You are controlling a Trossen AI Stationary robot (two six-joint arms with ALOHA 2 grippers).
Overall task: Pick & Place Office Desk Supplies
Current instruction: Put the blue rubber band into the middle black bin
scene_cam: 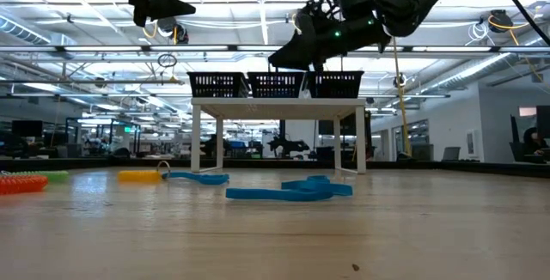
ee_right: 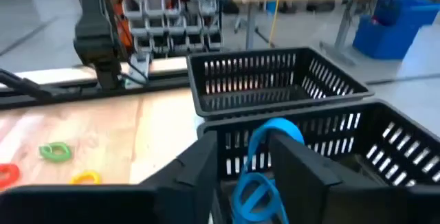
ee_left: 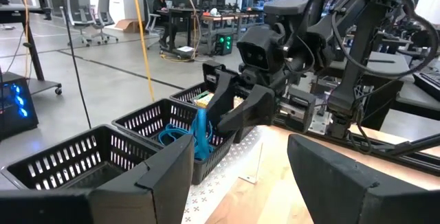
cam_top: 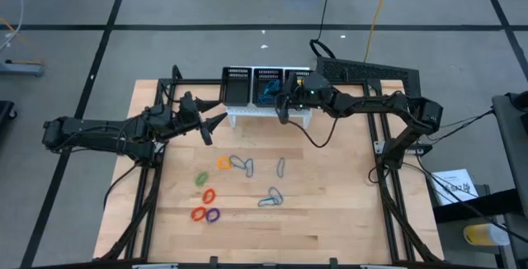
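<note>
My right gripper (ee_right: pixel 244 157) hovers over the middle compartment of the black mesh organiser (cam_top: pixel 239 83), fingers apart. A thin blue loop (ee_right: pixel 273 133) stands between them and hangs down over the compartment's near wall (ee_left: pixel 201 133). More blue loops (cam_top: pixel 266 94) lie inside that compartment. A yellow-and-green box (ee_left: pixel 201 99) shows in the right compartment. Blue loops (cam_top: pixel 241 165) (cam_top: pixel 271 197) and small orange (cam_top: pixel 223 162), green (cam_top: pixel 201 177), red (cam_top: pixel 198 214) and purple (cam_top: pixel 213 214) loops lie flat on the table. My left gripper (cam_top: pixel 210 125) waits open, level, left of the organiser. My right gripper has the blue loop's upper bend (ee_right: pixel 278 131) in the gap between its parted fingers, which come level from the table's right side. I cannot tell whether either finger touches it. The loop's lower part (ee_left: pixel 199 148) hangs against the middle compartment's wall.
The organiser stands on a low white stand (scene_cam: pixel 275 104) at the table's far edge. Its left compartment (ee_left: pixel 75 159) holds nothing that shows. Black frame rails (cam_top: pixel 153 178) (cam_top: pixel 384 178) run along both sides of the wooden table.
</note>
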